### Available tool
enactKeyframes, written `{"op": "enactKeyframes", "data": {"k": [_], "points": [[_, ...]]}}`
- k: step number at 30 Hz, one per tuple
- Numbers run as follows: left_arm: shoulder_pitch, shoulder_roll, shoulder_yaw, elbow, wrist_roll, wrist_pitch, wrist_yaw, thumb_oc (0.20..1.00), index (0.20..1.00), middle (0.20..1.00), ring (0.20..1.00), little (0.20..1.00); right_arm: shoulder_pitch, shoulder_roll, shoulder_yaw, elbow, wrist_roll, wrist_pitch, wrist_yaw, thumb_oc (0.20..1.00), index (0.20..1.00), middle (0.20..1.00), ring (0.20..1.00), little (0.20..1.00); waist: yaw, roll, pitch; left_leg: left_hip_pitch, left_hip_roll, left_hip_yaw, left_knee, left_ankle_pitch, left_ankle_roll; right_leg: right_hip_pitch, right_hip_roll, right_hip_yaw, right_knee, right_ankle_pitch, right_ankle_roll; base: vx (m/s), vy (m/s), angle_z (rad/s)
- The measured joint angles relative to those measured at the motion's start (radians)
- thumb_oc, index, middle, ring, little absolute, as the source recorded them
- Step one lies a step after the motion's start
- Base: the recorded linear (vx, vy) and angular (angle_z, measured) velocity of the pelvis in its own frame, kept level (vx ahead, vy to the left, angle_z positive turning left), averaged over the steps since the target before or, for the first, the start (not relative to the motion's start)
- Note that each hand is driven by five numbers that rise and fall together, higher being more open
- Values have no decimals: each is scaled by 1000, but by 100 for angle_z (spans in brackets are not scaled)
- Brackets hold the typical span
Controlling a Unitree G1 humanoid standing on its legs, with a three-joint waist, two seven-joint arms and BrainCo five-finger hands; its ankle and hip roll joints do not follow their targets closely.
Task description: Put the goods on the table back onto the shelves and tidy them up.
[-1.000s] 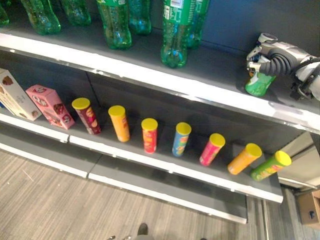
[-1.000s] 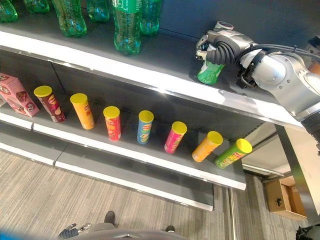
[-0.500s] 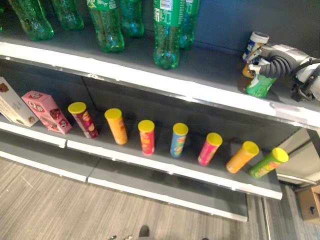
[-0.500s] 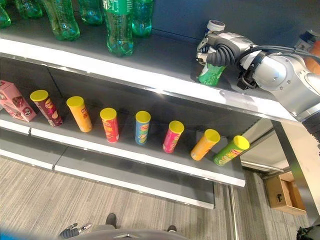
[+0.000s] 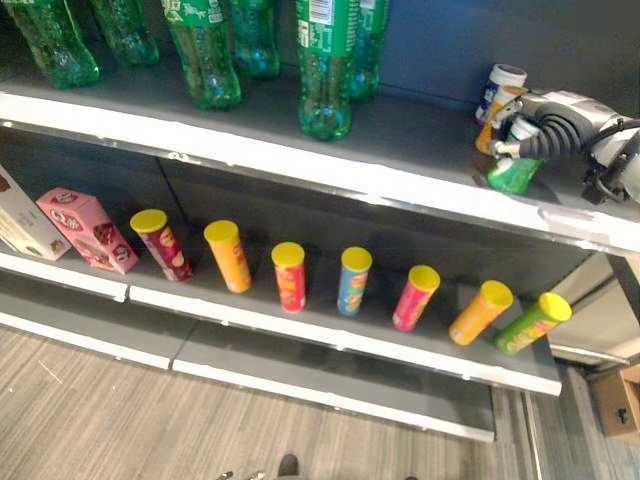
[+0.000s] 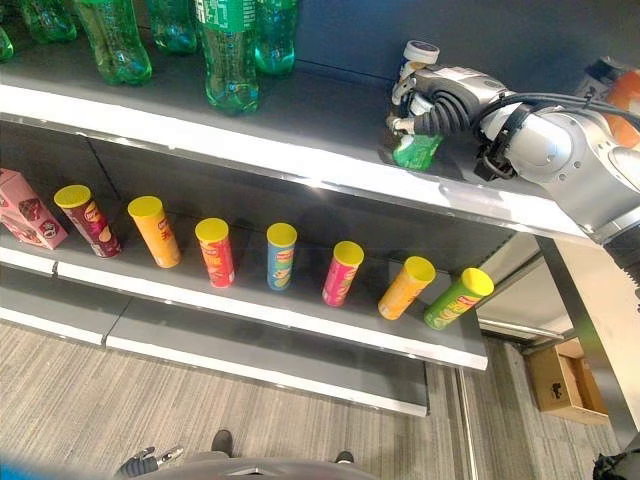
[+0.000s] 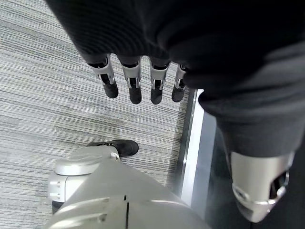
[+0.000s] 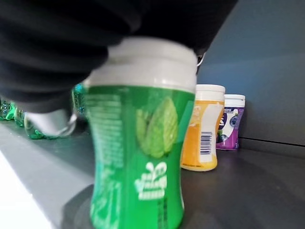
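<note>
My right hand [image 6: 447,98] reaches onto the upper shelf [image 5: 300,150] at its right end, opening around a small green bottle with a white cap [image 8: 143,157]. The green bottle [image 5: 513,173] leans a little, its base at the shelf surface. Just behind it stand an orange bottle [image 8: 204,129] and a purple bottle [image 8: 231,121], both with white caps; the purple bottle [image 6: 418,55] shows past my fingers. My left hand [image 7: 136,78] hangs over the carpet with its fingers straight, holding nothing.
Several large green soda bottles [image 5: 325,60] stand on the upper shelf to the left. On the lower shelf [image 5: 330,325] is a row of chip cans [image 5: 288,277] with yellow lids and a pink box [image 5: 85,228]. A cardboard box [image 6: 565,380] sits on the floor at right.
The camera has tilted, shifting the shelves in view. My right hand has begun to let go of the green bottle on the shelf, beside the orange and purple bottles.
</note>
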Motion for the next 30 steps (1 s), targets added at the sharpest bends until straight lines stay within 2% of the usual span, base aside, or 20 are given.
{"op": "enactKeyframes", "data": {"k": [7,10,14,17,21,22,24,27,29,30], "points": [[-2,0,15,0,0,0,0,1000,1000,1000,1000,1000,10,0,-34,-16,-69,0,-41,1000,1000,1000,1000,1000,-1,7,-5,1,0,2,0,0,0,0,0,2,0,0,0,0,0,0],[-2,0,21,0,0,1,2,1000,1000,1000,1000,1000,57,-2,-146,-54,-98,2,-69,1000,1000,1000,1000,1000,-2,12,-8,2,1,2,0,0,0,0,0,3,0,0,0,0,0,0],[-3,2,31,2,0,1,3,1000,1000,1000,1000,1000,114,-53,-273,-96,-119,0,-130,1000,1000,1000,1000,1000,-4,15,-11,5,2,7,0,-2,-2,-1,1,8,0,0,0,13,9,-2],[0,-2,56,10,0,2,4,1000,1000,1000,1000,1000,269,-91,-496,-154,-120,-2,-183,1000,1000,1000,1000,1000,-12,16,-11,6,1,9,-4,-3,-2,0,0,10,0,0,0,8,7,-1],[0,-11,76,17,0,6,6,1000,1000,1000,1000,1000,594,-88,-900,-247,-126,-4,-267,1000,1000,1000,1000,1000,-42,25,-12,10,1,15,-5,-4,-3,0,-1,14,-2,0,0,19,18,-7],[4,-22,81,18,0,8,9,1000,1000,1000,1000,1000,741,-75,-1047,-292,-161,-4,-302,1000,1000,1000,1000,1000,-63,36,-19,18,3,30,-5,-10,-3,-2,0,31,-3,-1,1,21,29,-23],[5,-33,76,17,0,8,11,1000,1000,1000,1000,1000,955,8,-1247,-371,-187,-5,-338,1000,1000,1000,1000,1000,-90,48,-29,24,6,38,-5,-13,-5,-3,2,40,-4,-1,1,19,32,-23],[-17,-42,45,1,3,8,14,1000,1000,1000,1000,1000,1095,134,-1318,-431,-172,-14,-343,1000,1000,1000,1000,1000,-124,69,-47,38,16,79,-6,-26,-12,-20,10,83,-4,-5,4,6,44,-35],[-14,-38,40,-19,3,6,20,1000,1000,1000,1000,1000,1142,350,-1356,-474,-71,-49,-329,1000,1000,1000,1000,1000,-117,53,-65,33,20,86,-6,-27,-12,-30,15,92,-5,-7,-1,-6,51,-27],[-12,-43,22,-19,4,6,19,1000,1000,1000,1000,1000,1184,383,-1324,-472,-10,-42,-293,1000,1000,1000,1000,1000,-132,62,-70,34,19,105,-6,-29,-12,-34,13,109,-5,-2,-1,-14,51,-24]]}}
